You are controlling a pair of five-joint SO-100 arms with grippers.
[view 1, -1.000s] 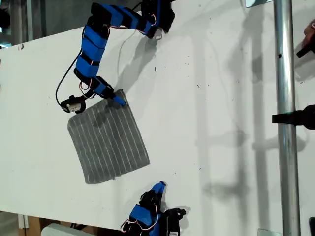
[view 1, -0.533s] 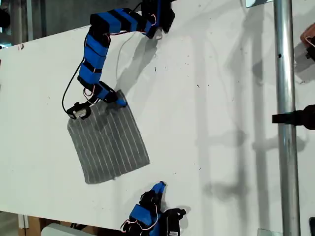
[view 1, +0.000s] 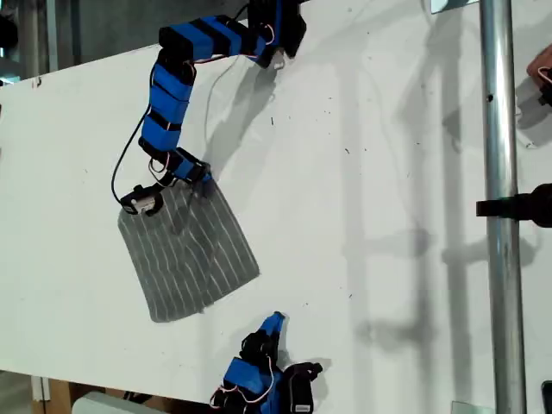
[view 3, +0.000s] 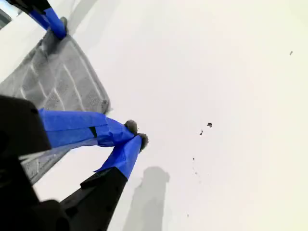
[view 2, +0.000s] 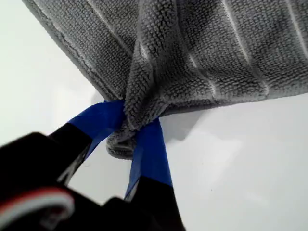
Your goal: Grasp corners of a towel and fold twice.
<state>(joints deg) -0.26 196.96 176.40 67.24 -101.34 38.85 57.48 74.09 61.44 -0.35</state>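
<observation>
The towel (view 1: 190, 250) lies flat on the white surface (view 1: 362, 172), one corner (view 2: 127, 137) bunched and pinched between the fingers of my first tool (view 2: 130, 132). My second tool (view 3: 132, 139) has its tips together on nothing, just beside the towel's near edge.

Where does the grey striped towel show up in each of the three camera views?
Exterior view: the towel lies flat at lower left of the picture.
First wrist view: it fills the upper frame, one corner pinched by my first gripper.
Second wrist view: at the frame's edge.
Shared landmark: the white table.
</observation>
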